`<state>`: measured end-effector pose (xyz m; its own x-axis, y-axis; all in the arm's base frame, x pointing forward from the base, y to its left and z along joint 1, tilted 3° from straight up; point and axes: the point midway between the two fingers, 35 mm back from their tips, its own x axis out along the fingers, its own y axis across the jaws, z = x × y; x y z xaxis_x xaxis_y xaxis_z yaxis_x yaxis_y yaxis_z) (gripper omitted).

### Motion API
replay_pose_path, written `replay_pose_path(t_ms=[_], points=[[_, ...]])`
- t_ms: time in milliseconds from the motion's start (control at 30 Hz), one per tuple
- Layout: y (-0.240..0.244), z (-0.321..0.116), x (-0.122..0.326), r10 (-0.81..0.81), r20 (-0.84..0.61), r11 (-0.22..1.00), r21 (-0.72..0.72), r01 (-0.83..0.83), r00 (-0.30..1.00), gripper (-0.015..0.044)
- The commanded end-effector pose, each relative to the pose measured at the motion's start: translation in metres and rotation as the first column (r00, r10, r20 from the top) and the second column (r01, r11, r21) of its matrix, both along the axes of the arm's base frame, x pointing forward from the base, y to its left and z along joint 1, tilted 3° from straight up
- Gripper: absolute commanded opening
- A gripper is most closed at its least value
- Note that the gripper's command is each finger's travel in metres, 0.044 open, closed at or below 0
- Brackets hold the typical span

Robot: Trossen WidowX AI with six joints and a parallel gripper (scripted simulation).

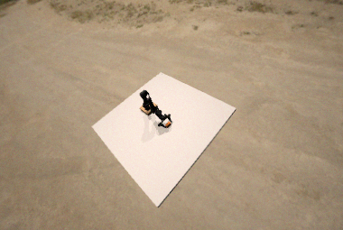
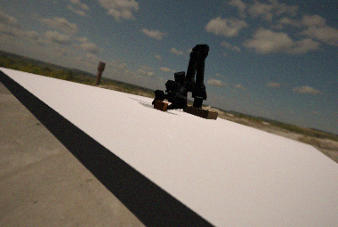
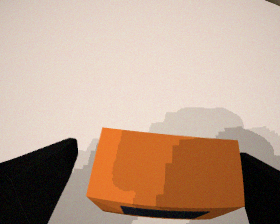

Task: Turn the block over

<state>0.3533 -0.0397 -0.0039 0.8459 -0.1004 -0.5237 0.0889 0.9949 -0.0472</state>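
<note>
The orange block (image 1: 167,124) (image 2: 161,105) (image 3: 161,170) is at the table (image 1: 158,170) (image 2: 178,164) (image 3: 116,60). In the wrist view a broad plain orange face shows, and the dark mark (image 3: 163,212) is seen at a steep slant on the face along the bottom of the view. My gripper (image 1: 164,121) (image 3: 159,155) is open around the block. The left finger stands apart from it with a gap; the right finger is close beside or against its right end. The block's underside is hidden, and whether it lies fully flat is hard to tell.
The arm's tan base (image 1: 145,110) (image 2: 201,112) stands on the table behind the gripper. The table's edge (image 1: 197,155) shows in the top view, with bare sandy ground (image 1: 280,152) beyond it.
</note>
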Motion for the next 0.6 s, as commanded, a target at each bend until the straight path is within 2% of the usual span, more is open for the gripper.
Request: replay_pose_path(t_ms=[0, 267, 567], points=[[0.0, 0.025, 0.009, -0.013, -0.127, 1.0, 0.013, 0.014, 0.992, 0.044], [0.004, 0.073, -0.022, -0.019, -0.348, 0.999, 0.025, 0.03, 0.937, 0.044], [0.005, 0.077, -0.028, -0.02, -0.372, 0.999, 0.026, 0.031, 0.928, 0.044]])
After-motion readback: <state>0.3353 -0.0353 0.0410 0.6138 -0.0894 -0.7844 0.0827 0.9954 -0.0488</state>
